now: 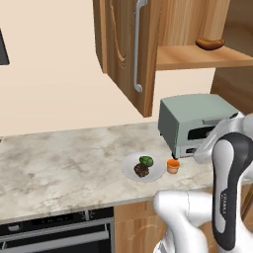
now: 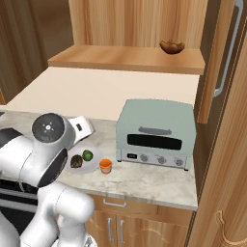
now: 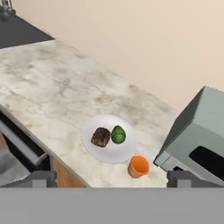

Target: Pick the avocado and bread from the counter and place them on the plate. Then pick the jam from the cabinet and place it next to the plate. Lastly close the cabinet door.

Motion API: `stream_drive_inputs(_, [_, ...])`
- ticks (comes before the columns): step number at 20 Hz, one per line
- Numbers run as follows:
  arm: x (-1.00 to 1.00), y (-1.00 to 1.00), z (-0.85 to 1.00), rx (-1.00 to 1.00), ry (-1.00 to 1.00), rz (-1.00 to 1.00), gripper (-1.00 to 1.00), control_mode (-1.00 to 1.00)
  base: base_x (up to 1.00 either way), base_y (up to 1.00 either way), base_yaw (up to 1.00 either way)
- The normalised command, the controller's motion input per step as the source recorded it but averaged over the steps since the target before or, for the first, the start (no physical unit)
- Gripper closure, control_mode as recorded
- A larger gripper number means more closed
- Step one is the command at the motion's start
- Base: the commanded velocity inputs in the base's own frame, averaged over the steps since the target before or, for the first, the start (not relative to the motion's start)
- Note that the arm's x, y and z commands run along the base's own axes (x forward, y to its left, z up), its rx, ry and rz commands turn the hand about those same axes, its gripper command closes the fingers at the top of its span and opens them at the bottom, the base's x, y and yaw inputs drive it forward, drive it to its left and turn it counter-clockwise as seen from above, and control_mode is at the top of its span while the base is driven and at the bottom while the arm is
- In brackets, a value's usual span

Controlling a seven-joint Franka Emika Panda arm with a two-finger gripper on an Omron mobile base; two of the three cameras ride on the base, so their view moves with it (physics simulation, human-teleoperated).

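We note the gripper (image 3: 107, 178) spread wide and empty above the counter (image 3: 52, 87), where the avocado (image 3: 118, 134) and bread (image 3: 100, 137) sit touching on the plate (image 3: 109, 155), the jam (image 3: 139, 166) just beside its rim, and the cabinet door (image 1: 126, 54) open.

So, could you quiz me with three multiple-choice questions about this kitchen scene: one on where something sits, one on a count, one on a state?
1. Where is the jam?
A. on the cabinet shelf
B. on the counter beside the plate
C. on top of the toaster oven

2. How many foods lie on the plate?
A. none
B. two
C. four

3. How is the cabinet door?
A. open
B. closed
C. missing

Answers:
1 B: the orange jar stands on the stone by the plate's rim.
2 B: the avocado and the bread lie there.
3 A: it swings out, baring the shelf.
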Motion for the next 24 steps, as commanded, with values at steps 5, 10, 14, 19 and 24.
stream_drive_inputs(5, [-0.55, 0.3, 0.07, -0.27, 0.0, -0.15, -1.0, -1.0, 0.0, 0.0, 0.0])
stream_drive_inputs(10, [-0.42, 0.39, 0.04, -0.28, -0.02, -0.13, -1.0, -1.0, 0.0, 0.0, 0.0])
stream_drive_inputs(14, [-0.23, 0.48, 0.06, -0.28, -0.06, -0.09, -1.0, -1.0, 0.0, 0.0, 0.0])
stream_drive_inputs(19, [-0.14, 0.52, 0.04, -0.29, -0.07, -0.06, -1.0, -1.0, 0.0, 0.0, 0.0])
stream_drive_inputs(24, [-0.06, 0.5, 0.07, -0.28, -0.07, -0.05, -1.0, -1.0, 0.0, 0.0, 0.0])
